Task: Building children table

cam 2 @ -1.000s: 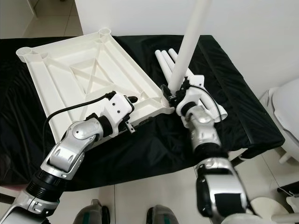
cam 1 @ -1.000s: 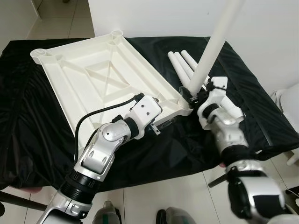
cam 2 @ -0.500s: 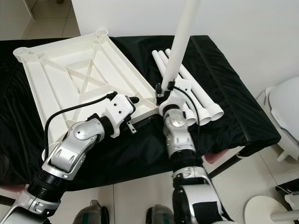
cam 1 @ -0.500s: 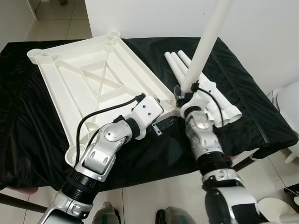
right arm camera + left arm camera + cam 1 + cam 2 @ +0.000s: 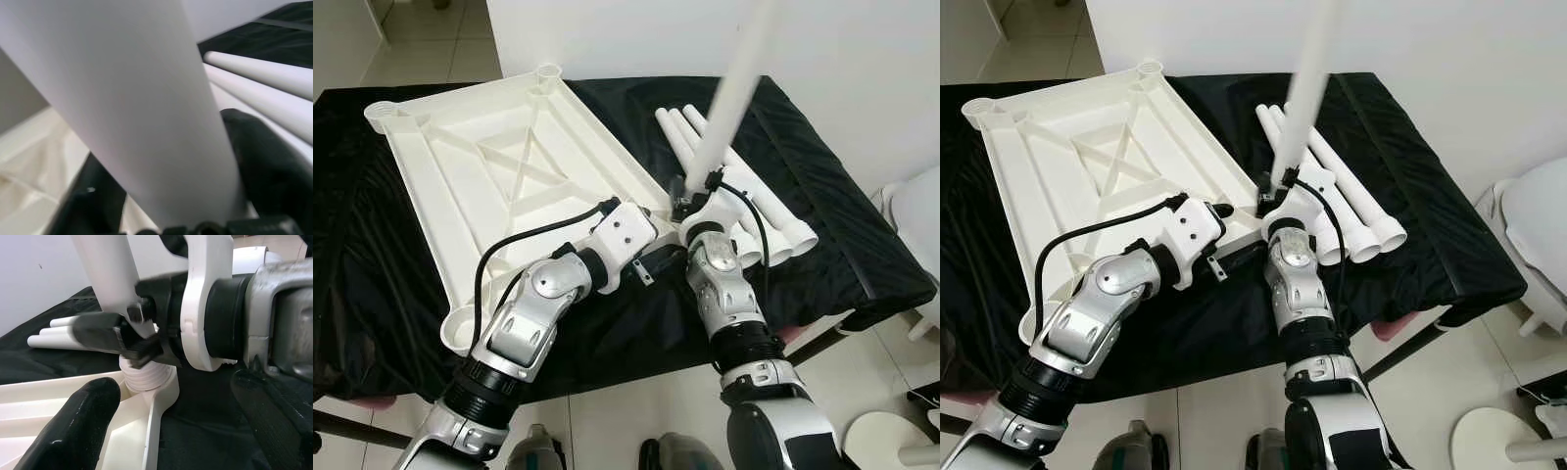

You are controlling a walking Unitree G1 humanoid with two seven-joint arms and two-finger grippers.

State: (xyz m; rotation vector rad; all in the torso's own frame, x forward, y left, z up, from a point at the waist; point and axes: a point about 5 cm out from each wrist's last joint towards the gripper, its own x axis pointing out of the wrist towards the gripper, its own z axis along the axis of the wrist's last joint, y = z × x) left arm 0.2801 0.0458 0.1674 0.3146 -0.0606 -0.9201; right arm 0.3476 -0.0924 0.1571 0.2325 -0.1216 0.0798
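A white tabletop (image 5: 489, 186) lies upside down on the black cloth. My right gripper (image 5: 690, 196) is shut on a white leg (image 5: 729, 93) near its lower end. The leg stands nearly upright, leaning away to the right, and its ribbed end sits in the near right corner socket (image 5: 146, 382). In the right wrist view the leg (image 5: 146, 107) runs between the two black fingers (image 5: 264, 161). My left gripper (image 5: 658, 262) is open at that same corner. Its fingers (image 5: 78, 431) straddle the rim without closing on it.
Three spare white legs (image 5: 754, 206) lie side by side on the cloth, right of the held leg. A white wall backs the table. A round white fixture (image 5: 1538, 245) stands on the tiled floor to the right. The table's front edge (image 5: 842, 328) is close to my arms.
The camera has shifted. My right forearm has swung leftward, in toward the corner, and the leg's top is now blurred. The left gripper stays at the corner.
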